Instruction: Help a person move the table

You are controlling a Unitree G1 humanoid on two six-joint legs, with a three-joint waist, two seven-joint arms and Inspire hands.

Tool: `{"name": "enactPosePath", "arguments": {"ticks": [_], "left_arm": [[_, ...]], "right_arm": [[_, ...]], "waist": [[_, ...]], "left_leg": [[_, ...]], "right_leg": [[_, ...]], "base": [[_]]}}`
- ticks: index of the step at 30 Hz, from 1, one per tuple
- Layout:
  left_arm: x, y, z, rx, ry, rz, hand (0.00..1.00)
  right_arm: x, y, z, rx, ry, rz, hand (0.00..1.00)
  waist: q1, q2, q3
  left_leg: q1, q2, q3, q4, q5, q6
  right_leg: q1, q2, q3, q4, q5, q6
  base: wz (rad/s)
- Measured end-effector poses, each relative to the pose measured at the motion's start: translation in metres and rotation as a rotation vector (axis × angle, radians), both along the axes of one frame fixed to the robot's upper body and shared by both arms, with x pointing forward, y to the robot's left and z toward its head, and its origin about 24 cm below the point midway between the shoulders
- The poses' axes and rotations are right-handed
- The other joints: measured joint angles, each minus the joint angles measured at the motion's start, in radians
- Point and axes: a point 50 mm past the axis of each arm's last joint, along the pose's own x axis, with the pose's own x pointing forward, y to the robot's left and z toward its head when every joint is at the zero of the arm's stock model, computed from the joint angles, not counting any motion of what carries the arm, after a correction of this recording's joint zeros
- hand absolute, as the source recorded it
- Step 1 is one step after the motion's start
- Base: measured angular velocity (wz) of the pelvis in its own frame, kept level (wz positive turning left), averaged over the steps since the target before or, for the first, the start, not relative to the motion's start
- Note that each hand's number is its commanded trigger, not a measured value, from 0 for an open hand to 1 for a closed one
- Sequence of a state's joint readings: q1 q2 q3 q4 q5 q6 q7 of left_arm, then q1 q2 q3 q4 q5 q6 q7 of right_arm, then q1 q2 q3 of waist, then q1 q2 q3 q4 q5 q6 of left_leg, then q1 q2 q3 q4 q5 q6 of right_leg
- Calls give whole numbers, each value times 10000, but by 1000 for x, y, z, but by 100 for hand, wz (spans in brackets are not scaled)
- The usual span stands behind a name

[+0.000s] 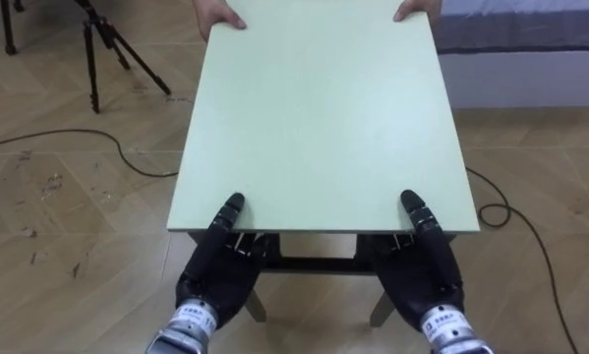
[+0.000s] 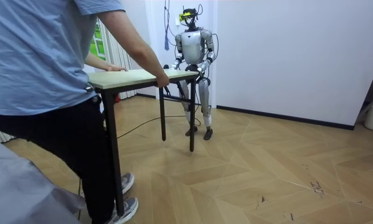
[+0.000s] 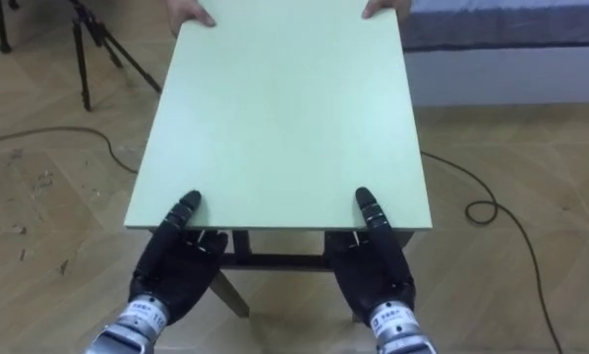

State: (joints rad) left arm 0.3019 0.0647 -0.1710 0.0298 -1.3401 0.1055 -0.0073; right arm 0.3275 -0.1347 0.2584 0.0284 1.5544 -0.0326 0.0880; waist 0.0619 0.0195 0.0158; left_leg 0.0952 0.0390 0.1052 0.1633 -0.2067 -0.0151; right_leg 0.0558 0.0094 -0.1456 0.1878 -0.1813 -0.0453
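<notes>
Green table, one; left hand, right hand

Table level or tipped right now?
About level: in the room view the table runs flat from the person to the robot's end. Legs off the floor: cannot tell.
</notes>
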Motion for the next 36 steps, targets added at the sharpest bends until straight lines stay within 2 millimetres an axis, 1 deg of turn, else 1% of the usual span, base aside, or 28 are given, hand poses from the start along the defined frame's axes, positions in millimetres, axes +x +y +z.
{"name": "enactPosePath", "arguments": {"ticks": [2, 10, 13, 19, 21, 24, 25, 26, 27, 28, 29, 30, 31, 32, 33, 34, 35, 36], "left_arm": [[-5, 1, 1, 53, -35, 46, 100], [-5, -5, 2, 139, -215, 127, 100], [-6, -7, 2, 157, -258, 135, 100], [-9, -8, 2, 168, -249, 120, 100], [-9, -8, 2, 205, -296, 141, 100], [-9, -8, 2, 236, -384, 115, 100], [-10, -9, 2, 259, -413, 99, 100], [-9, -10, 3, 236, -459, 105, 100], [-9, -10, 3, 224, -479, 105, 100], [-9, -11, 3, 222, -501, 115, 100], [-9, -11, 3, 233, -494, 95, 100], [-9, -10, 3, 261, -492, 82, 100], [-10, -10, 2, 289, -469, 33, 100], [-10, -9, 2, 277, -454, 43, 100], [-11, -9, 2, 216, -425, 75, 100], [-14, -8, 0, 203, -321, 79, 100], [-20, -9, -3, 91, -193, 104, 100], [-22, -8, -4, -15, -144, 117, 100]], "right_arm": [[-3, 1, 0, 28, 20, 31, 100], [-5, 0, 0, 7, -45, -194, 100], [-7, 0, 0, -18, -166, -258, 100], [-13, 1, -2, 153, -50, -419, 100], [-14, 1, -2, 93, -77, -439, 100], [-15, 2, -2, 113, -90, -524, 100], [-16, 2, -2, 165, -64, -534, 100], [-16, 2, -2, 161, -73, -561, 100], [-16, 2, -2, 165, -79, -572, 100], [-15, 2, -2, 165, -86, -611, 100], [-16, 0, -2, 76, -76, -597, 100], [-16, 0, -3, 71, -63, -578, 100], [-18, 0, -4, 102, 11, -586, 100], [-19, 1, -4, 154, 55, -637, 100], [-20, 2, -5, 172, 81, -639, 100], [-22, 2, -6, 181, 149, -615, 100], [-24, 2, -7, 146, 205, -535, 100], [-24, 2, -7, 97, 194, -498, 100]], "waist": [[-11, 4, 1], [-29, 45, -9], [-21, 78, -25], [-37, 73, -26], [-26, 56, -35], [-22, -23, -19], [-16, -79, -20], [42, -140, -38], [59, -164, -42], [111, -169, -44], [262, -137, -44], [338, -134, -42], [458, -106, -58], [506, -95, -57], [529, -92, -56], [602, -23, -21], [595, 173, -76], [518, 249, -114]], "left_leg": [[-33, 0, 9, 1, 0, 0], [-250, -26, -14, 159, -4, -4], [-466, -33, -15, 353, -2, -3], [-555, -18, -16, 438, -2, -2], [-702, -10, -14, 631, -3, -3], [-1088, 12, -14, 1134, -8, -12], [-1261, 43, -20, 1453, -39, -63], [-1619, 108, -61, 2052, -69, -113], [-1836, 173, -107, 2416, -70, -114], [-2286, 206, -279, 3267, -70, -115], [-2692, 387, -275, 4143, -56, -138], [-2898, 474, -290, 4588, -15, -196], [-3335, 699, -343, 5446, 143, -438], [-3710, 931, -332, 6110, 323, -595], [-3845, 1038, -310, 6432, 407, -598], [-3930, 1208, -226, 7535, 616, -541], [-3793, 1341, -247, 8869, 943, -489], [-3667, 1350, -224, 9271, 1105, -475]], "right_leg": [[-16, -1, -24, 0, 0, 0], [-91, -54, -192, 38, 3, -7], [-337, -61, -197, 200, 7, -15], [-397, -78, -197, 322, -1, -27], [-523, -48, -198, 391, 3, -37], [-753, -65, -199, 613, -5, -67], [-841, -59, -186, 749, -41, -120], [-994, -48, -181, 930, -75, -175], [-1053, -33, -176, 989, -86, -196], [-1129, 17, -182, 1077, -107, -263], [-1154, 127, -170, 1114, -97, -389], [-1174, 143, -157, 1100, -113, -452], [-1263, 302, -182, 1110, -125, -581], [-1309, 436, -216, 1111, -138, -717], [-1328, 488, -234, 1132, -141, -795], [-1329, 571, -276, 1285, -236, -989], [-1362, 664, -416, 1429, -291, -1061], [-1430, 701, -482, 1491, -303, -1080]], "base": [[2], [4], [1], [0], [0], [0], [0], [0], [0], [-12], [-18], [-24], [-16], [-10], [-18], [-28], [-21], [13]]}}
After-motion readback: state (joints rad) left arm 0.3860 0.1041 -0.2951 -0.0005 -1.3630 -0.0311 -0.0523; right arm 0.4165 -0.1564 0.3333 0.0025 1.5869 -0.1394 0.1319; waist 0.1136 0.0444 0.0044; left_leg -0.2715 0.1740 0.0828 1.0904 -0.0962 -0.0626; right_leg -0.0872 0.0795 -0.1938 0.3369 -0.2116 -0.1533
